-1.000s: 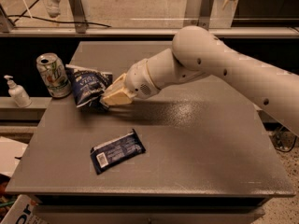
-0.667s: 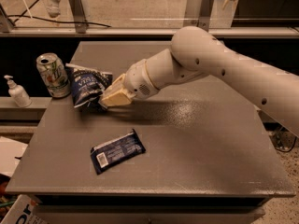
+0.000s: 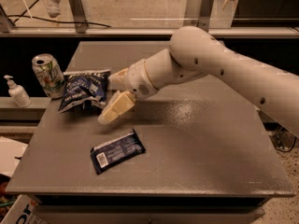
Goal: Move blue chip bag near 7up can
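The blue chip bag [image 3: 83,90] lies crumpled on the grey table [image 3: 196,139] at its left rear, right beside the 7up can [image 3: 48,75], which stands upright at the table's left edge. The bag's left side almost touches the can. My gripper [image 3: 107,100] is at the bag's right edge, low over the table. Its two pale fingers [image 3: 116,108] are spread apart, one above and one below the bag's right end, and do not pinch it. The arm reaches in from the right.
A flat dark bar wrapper with a white barcode label [image 3: 117,151] lies on the table's front left. A small white pump bottle [image 3: 17,93] stands on a ledge left of the table. A glass barrier with metal posts runs behind the table.
The fingers, earlier closed together at the bag's right end, have spread apart and let the bag go. The bag lies next to the can as before.
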### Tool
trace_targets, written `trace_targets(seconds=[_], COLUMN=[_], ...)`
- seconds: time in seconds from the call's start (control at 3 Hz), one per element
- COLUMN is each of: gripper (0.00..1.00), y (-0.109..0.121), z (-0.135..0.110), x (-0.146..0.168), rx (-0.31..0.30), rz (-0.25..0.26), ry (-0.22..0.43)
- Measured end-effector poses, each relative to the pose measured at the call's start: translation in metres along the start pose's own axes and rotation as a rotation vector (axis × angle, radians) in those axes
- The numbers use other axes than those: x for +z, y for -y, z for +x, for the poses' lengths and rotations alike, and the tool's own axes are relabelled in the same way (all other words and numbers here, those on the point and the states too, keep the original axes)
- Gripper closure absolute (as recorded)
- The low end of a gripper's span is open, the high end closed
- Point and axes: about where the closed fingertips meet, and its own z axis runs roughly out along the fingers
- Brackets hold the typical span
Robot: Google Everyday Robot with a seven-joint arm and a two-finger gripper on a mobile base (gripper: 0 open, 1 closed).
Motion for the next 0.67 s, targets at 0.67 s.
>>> trace_targets(seconds=[0.67], gripper=[0.0], y=[0.017], z=[0.001], x=[-0.021], rx=[-0.003], rz=[0.052], ry=[-0.006])
